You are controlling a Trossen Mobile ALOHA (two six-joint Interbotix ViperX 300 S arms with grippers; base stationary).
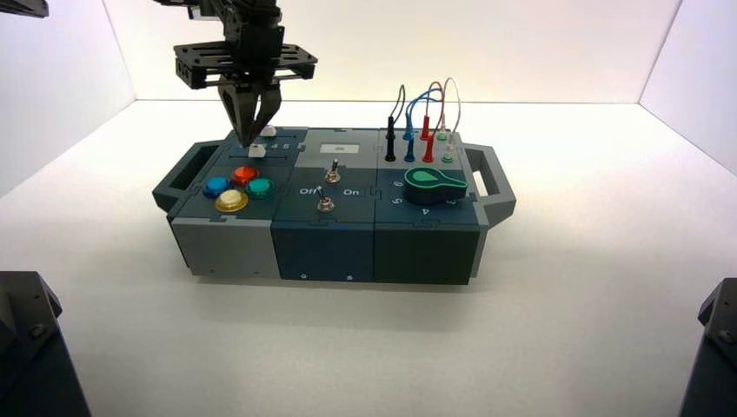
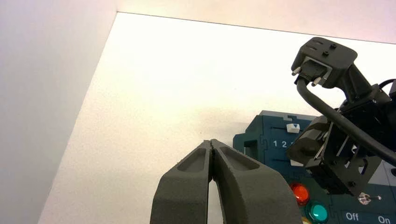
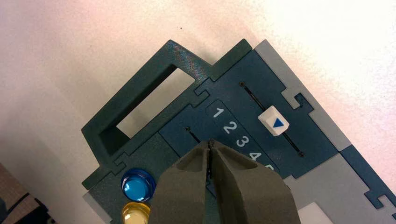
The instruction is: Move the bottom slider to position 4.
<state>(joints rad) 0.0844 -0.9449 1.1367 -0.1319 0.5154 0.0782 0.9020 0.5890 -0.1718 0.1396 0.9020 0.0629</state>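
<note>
Right claw (image 1: 248, 137): fingers pressed together, holding nothing, tip down at the small white square bottom slider knob (image 1: 256, 150), far-left on the dark teal box (image 1: 330, 243). Left claw (image 2: 212, 142): likewise closed and empty, left of the box.

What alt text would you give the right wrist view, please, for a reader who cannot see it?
The shut right pincer points down at the button-side slider track of a dark teal box, its tips beside the printed 3 in a numeral row. The other track's white knob bears a blue triangle; a blue button shows nearby.
</note>
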